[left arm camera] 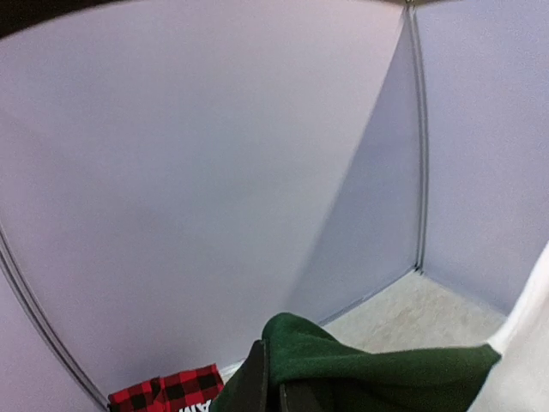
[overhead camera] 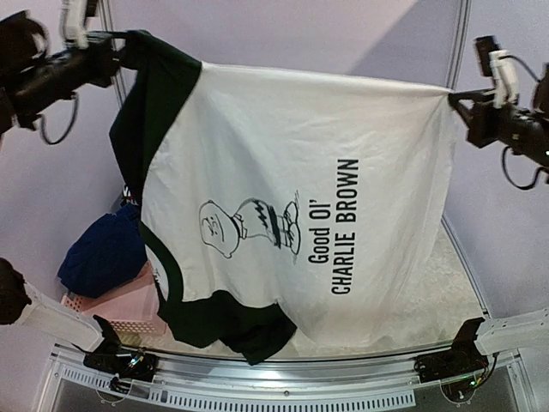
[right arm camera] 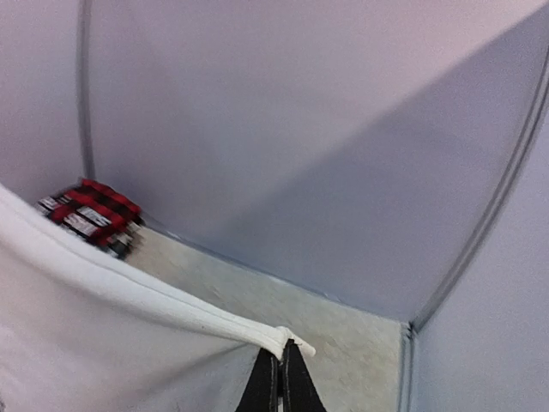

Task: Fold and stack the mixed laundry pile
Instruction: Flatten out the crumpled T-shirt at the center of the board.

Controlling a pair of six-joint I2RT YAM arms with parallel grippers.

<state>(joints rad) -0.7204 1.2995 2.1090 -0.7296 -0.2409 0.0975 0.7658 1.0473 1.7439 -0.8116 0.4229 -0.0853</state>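
**A:** What are the tools holding?

**B:** The left tool [overhead camera: 120, 47] is clenched on the dark green sleeve end of the white cotton T-shirt with the black cartoon print [overhead camera: 283, 163]. Its wrist view shows green cloth bunched in the closed jaws. The right tool [overhead camera: 455, 103] is pinched on the white hem at the opposite end, with the seam folded over its tips.

**A:** So the shirt is in the air?

**B:** Yes, it is stretched wide between the two raised tools and hangs like a curtain over the pale textured surface [overhead camera: 455, 283]. Whether its lower edge touches the surface, I cannot tell.

**A:** How much of the pile looks done?

**B:** A small stack, I'd say. A red-and-black plaid garment [right arm camera: 90, 215] lies on top of it at the far left corner as a flat, squared packet. I read that as folded and put down.

**A:** And what is left?

**B:** This shirt is only spread, with no crease in it yet. It has to be laid flat, folded and stacked. A bunched navy-blue garment [overhead camera: 107, 249] sits on the pink plastic lattice basket [overhead camera: 120, 313] at the near left, unfolded. The shirt may hide anything else. I'd put the task at under halfway.
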